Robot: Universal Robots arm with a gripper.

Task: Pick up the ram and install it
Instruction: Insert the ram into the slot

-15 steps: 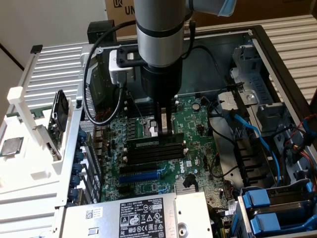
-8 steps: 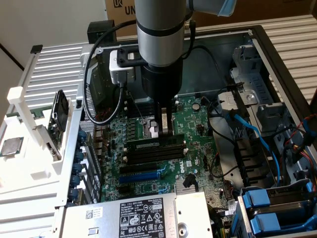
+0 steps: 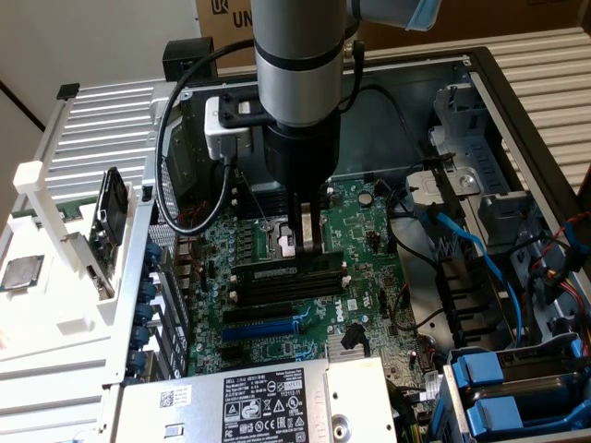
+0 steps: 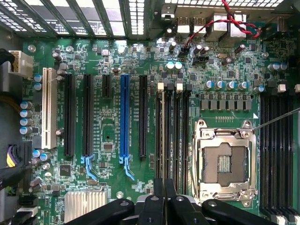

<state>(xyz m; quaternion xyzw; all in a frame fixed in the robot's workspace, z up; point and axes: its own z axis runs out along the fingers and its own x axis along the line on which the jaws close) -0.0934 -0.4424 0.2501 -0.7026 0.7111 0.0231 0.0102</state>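
Ram [image 3: 277, 270] stands in a black slot [image 3: 236, 274] directly beneath the claw [image 3: 308, 247], inside the open case [image 3: 489, 83]. Claw nearly closed, pinching its top edge.

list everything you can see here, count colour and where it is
ram: one, green, upright in a memory slot
motherboard: one, green, inside the open case
processor socket: one, silver, beside the memory slots
blue expansion slot: one, blue, mid motherboard
power supply: one, silver, exterior view's bottom
processor chip: one, silver, white rack, exterior view's left
drive caddies: two, blue, exterior view's lower right
gripper: one, black, shut on the ram's top edge
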